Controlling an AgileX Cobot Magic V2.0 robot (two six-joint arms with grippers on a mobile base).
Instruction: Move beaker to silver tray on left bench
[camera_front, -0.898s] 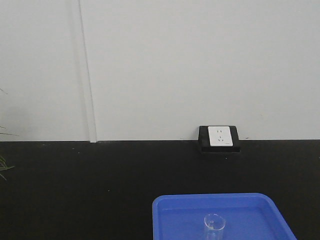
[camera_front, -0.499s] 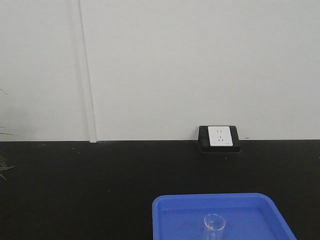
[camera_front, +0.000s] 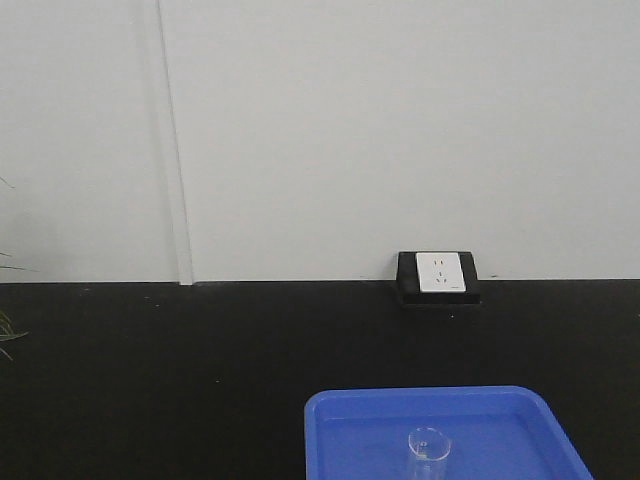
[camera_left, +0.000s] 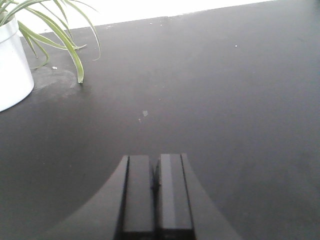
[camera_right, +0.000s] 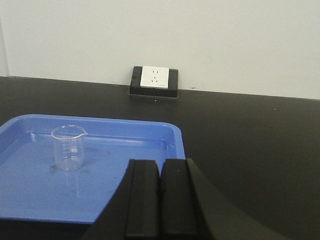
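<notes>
While the right gripper (camera_right: 160, 200) and left gripper (camera_left: 156, 195) are both closed and empty, reaching in unopened could topple the beaker (camera_right: 69, 148) standing inside the blue tray (camera_right: 125, 152).

Honestly, next to nothing changed. What I can spot in the front view is that the wall seam (camera_front: 176, 200) and the socket (camera_front: 439, 272) sit in the same place in the frame as in the earliest shot. After that, nothing shifts at all.
</notes>
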